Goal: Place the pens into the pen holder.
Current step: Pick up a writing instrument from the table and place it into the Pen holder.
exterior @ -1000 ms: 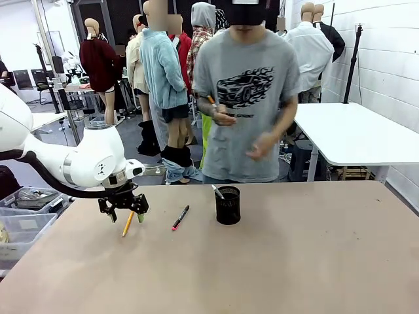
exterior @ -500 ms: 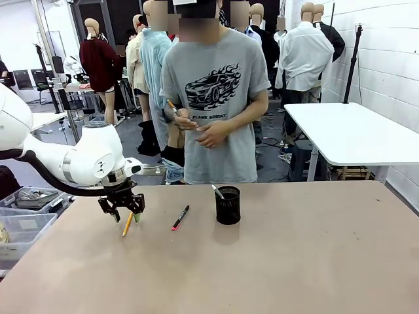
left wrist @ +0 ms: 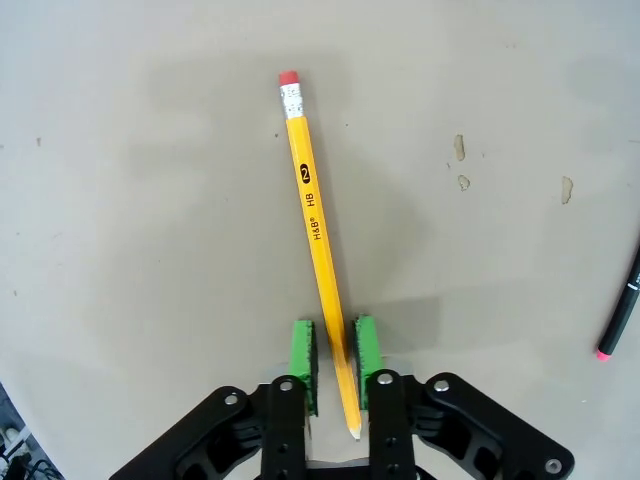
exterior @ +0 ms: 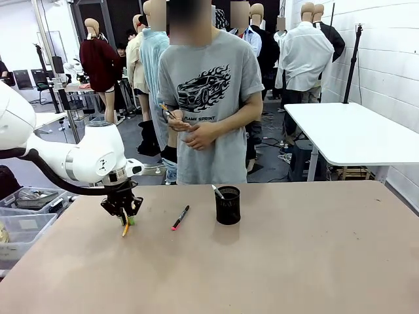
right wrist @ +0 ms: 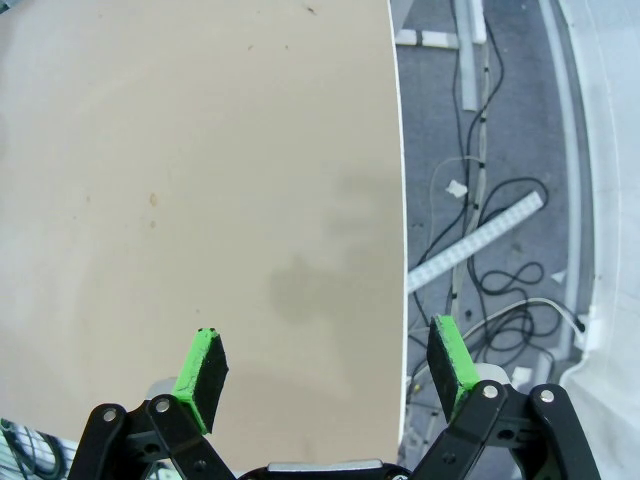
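My left gripper (exterior: 126, 218) is closing around the yellow-orange pencil (exterior: 124, 229) at the table's left. In the left wrist view the green pads (left wrist: 303, 365) stand either side of the pencil (left wrist: 312, 210) near its sharpened tip, and its pink eraser end points away. To the right lies the black pen with a red-pink end (exterior: 180, 218), which also shows at the wrist view's edge (left wrist: 620, 325). The black mesh pen holder (exterior: 228, 205) stands mid-table with the dark, pale-tipped pen (exterior: 217, 191) leaning out of it. My right gripper (right wrist: 328, 368) hangs open over the table's edge, holding nothing.
A person in a grey T-shirt (exterior: 206, 91) stands at the far side, holding another pencil (exterior: 167, 111) in both hands. The right wrist view shows the table's edge (right wrist: 396, 200) with floor cables (right wrist: 490, 250) beyond. Plastic bins (exterior: 23, 216) sit left of the table.
My left gripper's fingers have moved closer together around the pencil. The person has stepped to the left and brought both hands together.
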You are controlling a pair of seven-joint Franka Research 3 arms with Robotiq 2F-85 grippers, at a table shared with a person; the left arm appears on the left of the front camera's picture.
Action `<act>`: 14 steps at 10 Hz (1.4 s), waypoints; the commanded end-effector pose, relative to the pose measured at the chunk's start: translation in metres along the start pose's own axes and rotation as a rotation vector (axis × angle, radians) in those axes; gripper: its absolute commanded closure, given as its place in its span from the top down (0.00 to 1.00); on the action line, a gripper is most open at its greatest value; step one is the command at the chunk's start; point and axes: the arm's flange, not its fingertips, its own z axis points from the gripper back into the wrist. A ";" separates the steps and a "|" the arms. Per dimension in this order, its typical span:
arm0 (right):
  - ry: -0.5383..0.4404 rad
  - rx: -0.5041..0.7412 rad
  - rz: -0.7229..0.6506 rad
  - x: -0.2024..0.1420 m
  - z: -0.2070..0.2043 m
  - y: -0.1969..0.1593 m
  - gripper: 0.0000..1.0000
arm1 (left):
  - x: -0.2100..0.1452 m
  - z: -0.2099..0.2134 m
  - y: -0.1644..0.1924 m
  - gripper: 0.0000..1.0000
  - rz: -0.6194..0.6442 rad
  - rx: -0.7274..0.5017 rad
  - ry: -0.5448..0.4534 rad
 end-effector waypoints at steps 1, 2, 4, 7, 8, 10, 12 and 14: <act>-0.002 -0.024 -0.010 -0.001 -0.002 0.003 1.00 | 0.004 -0.013 -0.001 0.00 -0.046 -0.009 0.034; -0.002 -0.024 -0.010 -0.001 -0.002 0.003 1.00 | 0.003 -0.014 -0.005 0.00 -0.085 -0.031 0.041; -0.002 -0.024 -0.010 -0.001 -0.002 0.003 1.00 | -0.002 0.000 -0.011 0.00 -0.173 -0.076 -0.015; -0.002 -0.024 -0.010 -0.001 -0.002 0.003 1.00 | -0.006 0.045 -0.002 0.00 -0.470 -0.358 -0.278; -0.002 -0.024 -0.010 -0.001 -0.002 0.003 1.00 | -0.004 0.050 -0.004 0.00 -0.563 -0.400 -0.324; -0.002 -0.024 -0.010 -0.001 -0.002 0.003 1.00 | 0.004 0.055 -0.020 0.00 -0.727 -0.518 -0.463; -0.002 -0.024 -0.010 -0.001 -0.002 0.003 1.00 | 0.013 0.064 -0.040 0.00 -0.851 -0.649 -0.557; -0.002 -0.024 -0.010 -0.001 -0.002 0.003 1.00 | 0.018 0.066 -0.055 0.00 -0.894 -0.756 -0.612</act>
